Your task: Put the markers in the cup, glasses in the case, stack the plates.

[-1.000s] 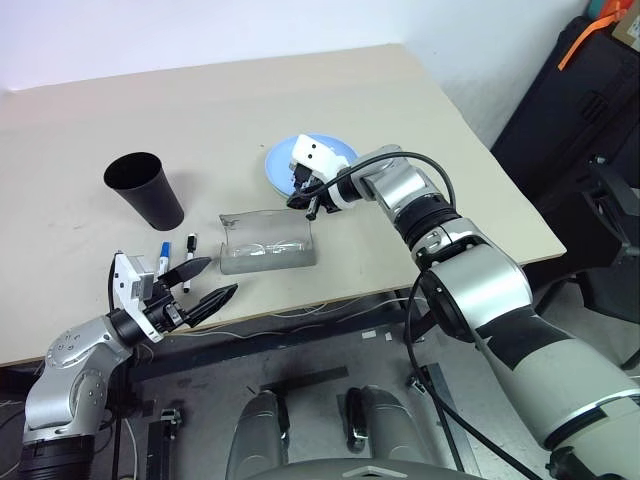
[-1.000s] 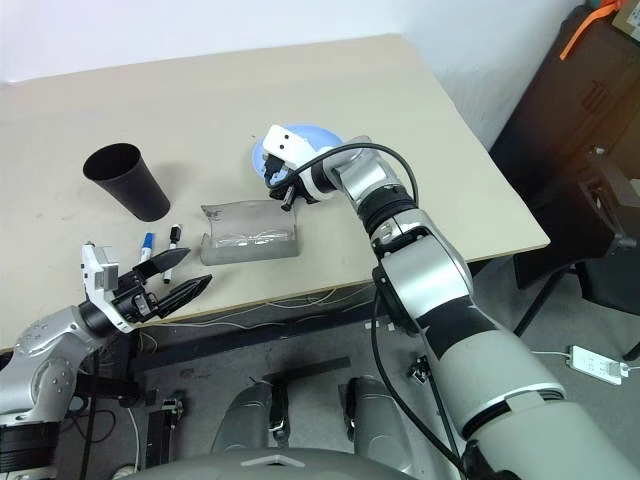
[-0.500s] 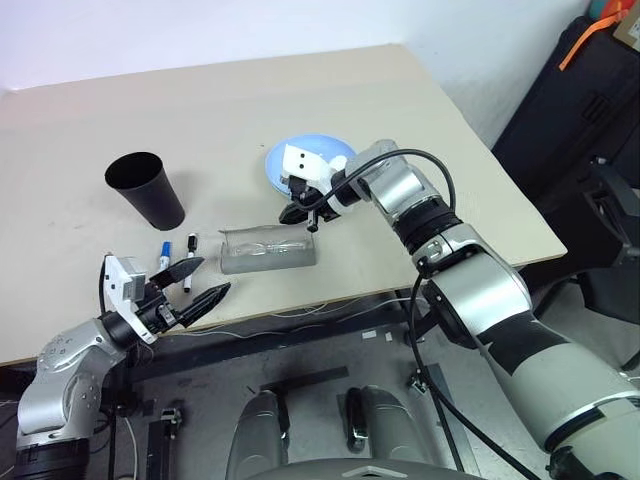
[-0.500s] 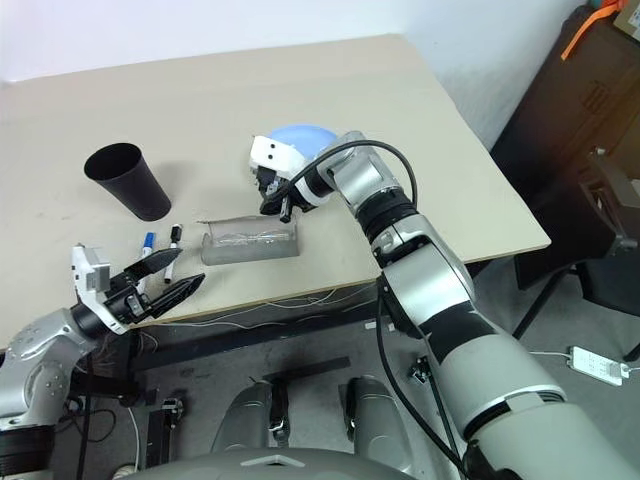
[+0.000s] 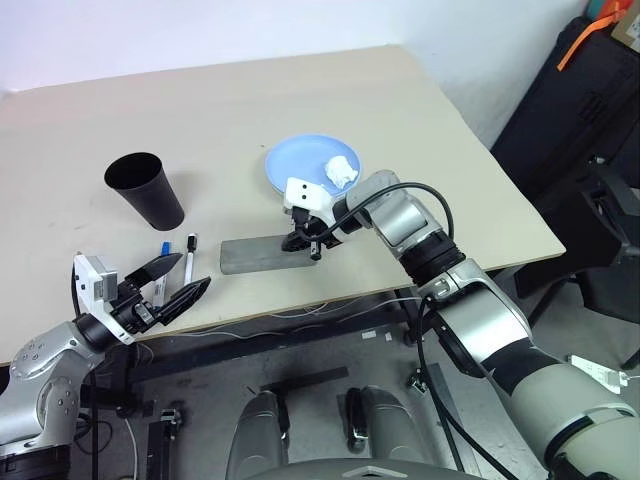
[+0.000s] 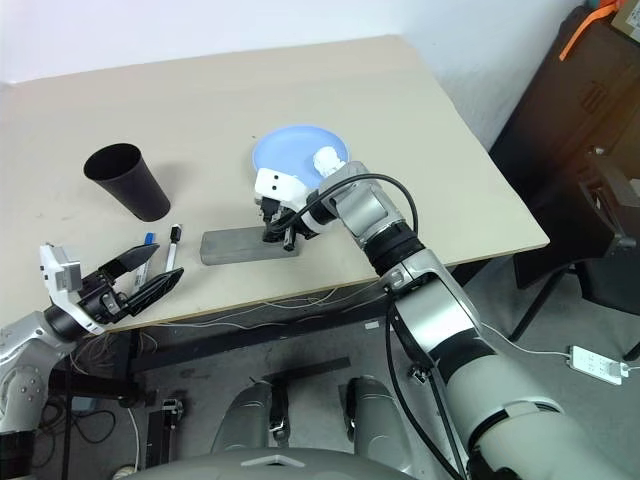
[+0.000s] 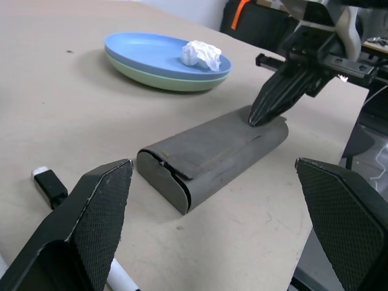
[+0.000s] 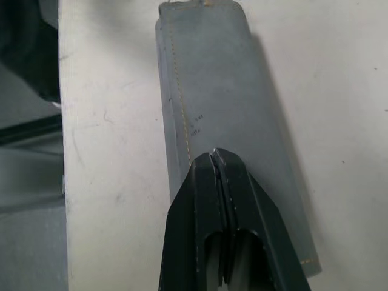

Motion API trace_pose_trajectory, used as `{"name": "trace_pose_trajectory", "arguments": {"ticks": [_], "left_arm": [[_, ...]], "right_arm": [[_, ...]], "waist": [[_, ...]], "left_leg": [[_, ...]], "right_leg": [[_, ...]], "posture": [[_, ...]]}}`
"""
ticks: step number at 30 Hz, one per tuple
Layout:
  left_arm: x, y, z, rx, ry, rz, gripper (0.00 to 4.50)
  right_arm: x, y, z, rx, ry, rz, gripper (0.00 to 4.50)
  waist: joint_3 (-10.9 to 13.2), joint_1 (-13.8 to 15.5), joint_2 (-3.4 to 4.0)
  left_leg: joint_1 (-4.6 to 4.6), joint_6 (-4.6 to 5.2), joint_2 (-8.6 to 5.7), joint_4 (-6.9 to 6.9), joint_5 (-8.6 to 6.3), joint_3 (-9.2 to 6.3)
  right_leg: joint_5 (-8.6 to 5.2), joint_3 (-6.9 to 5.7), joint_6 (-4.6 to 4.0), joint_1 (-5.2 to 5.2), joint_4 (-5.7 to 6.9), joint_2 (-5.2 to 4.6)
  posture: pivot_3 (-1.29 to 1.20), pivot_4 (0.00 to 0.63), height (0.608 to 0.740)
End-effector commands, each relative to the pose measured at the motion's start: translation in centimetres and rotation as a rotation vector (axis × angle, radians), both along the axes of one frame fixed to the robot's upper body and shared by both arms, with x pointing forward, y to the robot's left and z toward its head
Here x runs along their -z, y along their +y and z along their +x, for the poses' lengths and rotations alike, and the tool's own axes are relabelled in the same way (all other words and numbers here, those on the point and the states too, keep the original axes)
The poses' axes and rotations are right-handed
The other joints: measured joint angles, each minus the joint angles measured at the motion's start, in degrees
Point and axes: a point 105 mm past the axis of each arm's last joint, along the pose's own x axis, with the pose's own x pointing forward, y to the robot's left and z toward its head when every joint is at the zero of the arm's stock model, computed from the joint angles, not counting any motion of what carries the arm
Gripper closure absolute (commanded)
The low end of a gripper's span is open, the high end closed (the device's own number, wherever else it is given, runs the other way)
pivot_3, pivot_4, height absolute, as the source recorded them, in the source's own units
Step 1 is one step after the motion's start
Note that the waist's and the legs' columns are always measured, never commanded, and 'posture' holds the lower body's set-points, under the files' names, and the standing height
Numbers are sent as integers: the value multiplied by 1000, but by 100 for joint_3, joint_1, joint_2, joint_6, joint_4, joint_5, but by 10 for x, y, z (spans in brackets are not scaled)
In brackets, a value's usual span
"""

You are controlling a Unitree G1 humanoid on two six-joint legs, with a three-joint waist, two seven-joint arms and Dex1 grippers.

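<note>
Pressing the closed case [image 5: 262, 254] under the right gripper [image 5: 297, 240].

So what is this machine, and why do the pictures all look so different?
It is a robot shaped a bit like a person, with two arms. Two pictures come from cameras in its head, looking down at a table. The other two come from small cameras on its wrists, so they look along its fingers.

Each arm ends in a gripper with two black fingers. The left gripper is open and holds nothing, near the table's front edge. The right gripper is shut, its tips pressing down on one end of a grey case, which is closed.

Also on the table: a black cup, two markers lying beside each other, and a blue plate stacked on a green plate. A crumpled white tissue sits on the blue plate.
</note>
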Motion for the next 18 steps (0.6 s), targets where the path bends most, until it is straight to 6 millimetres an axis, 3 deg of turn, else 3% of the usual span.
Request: {"name": "trace_pose_trajectory", "arguments": {"ticks": [1, 5, 13, 15, 18], "left_arm": [[-10, 1, -1, 4, -34, 12, 0], [-10, 1, -1, 5, -31, 10, 0], [-22, 10, -4, -42, -77, -2, 0], [-27, 14, -5, -69, -88, -14, 0], [-27, 25, -6, -140, -74, -21, 0]], "right_arm": [[4, 1, -3, 8, 10, -13, 4476], [-2, -1, -2, 11, -3, 13, 4476], [-78, -3, -13, -71, -12, 363, 4476], [-82, -8, -18, -86, -4, 387, 4476], [-80, -16, -21, -78, 20, 387, 3922]], "waist": [[0, 2, 0], [0, 3, -1], [0, 16, 0], [0, 15, 0], [0, 7, -1]], "left_leg": [[0, -1, 0, -1, 0, 0], [1, -8, 0, 0, -5, -2], [-6, -1, 0, 0, 1, -1], [-7, -1, 0, -1, 1, -1], [-5, -1, 0, -4, 1, -3]], "right_leg": [[1, 0, -2, -1, 0, 0], [0, 0, -5, 0, 0, 0], [4, 0, -6, -5, -1, 0], [4, 0, -6, -6, -4, 0], [3, 0, -5, -4, -6, 1]], "posture": [[0, 150, 738], [0, 150, 738], [0, 150, 738], [0, 150, 738], [0, 150, 738]]}}
